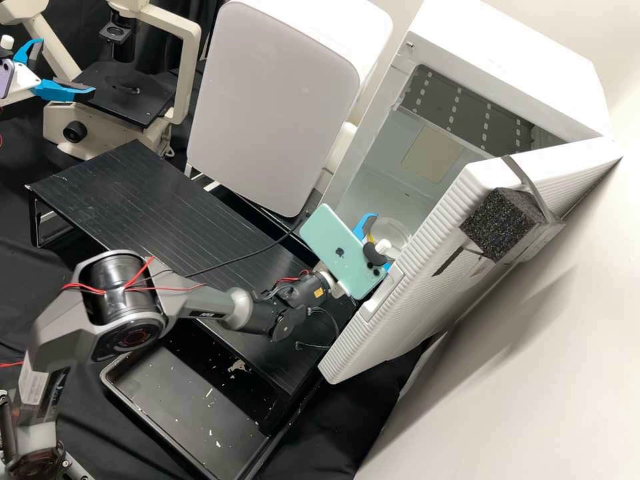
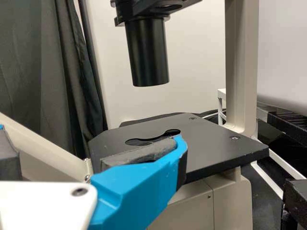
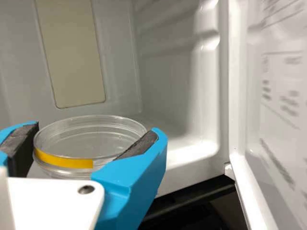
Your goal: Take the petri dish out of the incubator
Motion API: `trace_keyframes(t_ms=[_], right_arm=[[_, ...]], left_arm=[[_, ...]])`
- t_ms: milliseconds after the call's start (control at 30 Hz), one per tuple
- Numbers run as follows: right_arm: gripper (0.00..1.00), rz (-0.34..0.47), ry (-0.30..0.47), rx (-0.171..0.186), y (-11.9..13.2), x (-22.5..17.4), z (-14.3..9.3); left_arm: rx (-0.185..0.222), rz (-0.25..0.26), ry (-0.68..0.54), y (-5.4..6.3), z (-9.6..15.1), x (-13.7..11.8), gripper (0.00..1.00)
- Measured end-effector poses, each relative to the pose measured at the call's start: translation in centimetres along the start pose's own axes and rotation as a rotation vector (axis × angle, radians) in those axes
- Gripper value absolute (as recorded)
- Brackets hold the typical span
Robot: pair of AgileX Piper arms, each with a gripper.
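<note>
Pale wall [image 1: 560,333] stands at four o'clock in the high view, and at two o'clock I see the white incubator [image 1: 493,60] with its door [image 1: 400,293] open. The petri dish [image 3: 91,124] is at the mouth of it, looking level, pinched between both fingers of the right gripper [image 3: 93,129]. At ten o'clock, the left gripper [image 1: 65,68] has its fingers spread beside the microscope [image 1: 87,123]. For bringing the dish out well, I would keep it flat, squeeze only gently, because the clear side may slip or crack, and draw back straight, well away from the door's edge.
</note>
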Motion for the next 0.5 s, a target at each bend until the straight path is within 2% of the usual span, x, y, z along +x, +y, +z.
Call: trace_keyframes(t_ms=[300,400,500], right_arm=[[0.0,-0.01,0.092,0.033,-2.0,-6.6,-1.7],[0.0,-0.033,0.125,0.018,-3.5,-8.9,-2.2],[0.0,-0.085,0.19,-0.016,-5.4,-11.5,-3.1]], left_arm=[[0.0,0.0,0.0,0.0,0.0,0.0,1.0],[0.0,0.0,0.0,0.0,0.0,0.0,1.0],[0.0,0.0,0.0,0.0,0.0,0.0,1.0]])
